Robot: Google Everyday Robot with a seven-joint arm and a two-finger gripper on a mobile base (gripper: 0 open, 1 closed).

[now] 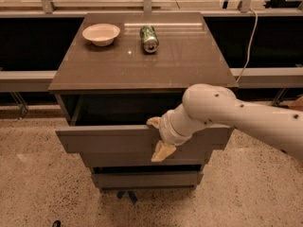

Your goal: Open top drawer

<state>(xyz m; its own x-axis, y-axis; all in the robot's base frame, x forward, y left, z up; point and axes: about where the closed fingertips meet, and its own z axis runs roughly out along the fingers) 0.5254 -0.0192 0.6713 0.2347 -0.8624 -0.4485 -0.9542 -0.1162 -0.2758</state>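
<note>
The top drawer [106,139] is the grey, handleless, uppermost one of the cabinet [142,63]. It stands partly pulled out, with a dark gap between its front and the cabinet top. My gripper [158,137] is at the middle of the drawer front's top edge. One tan finger [154,122] hooks behind the front panel and the other [162,152] lies against its outer face, but the fingers stand wide apart and do not pinch the panel. My white arm comes in from the right. The drawer's inside is dark and mostly hidden.
A white bowl [101,33] and a green can [149,38] lying on its side are on the cabinet top. Two lower grey drawers [142,161] are closed. A grey ledge [26,74] runs behind. A white cable [249,37] hangs at the right. The floor is speckled.
</note>
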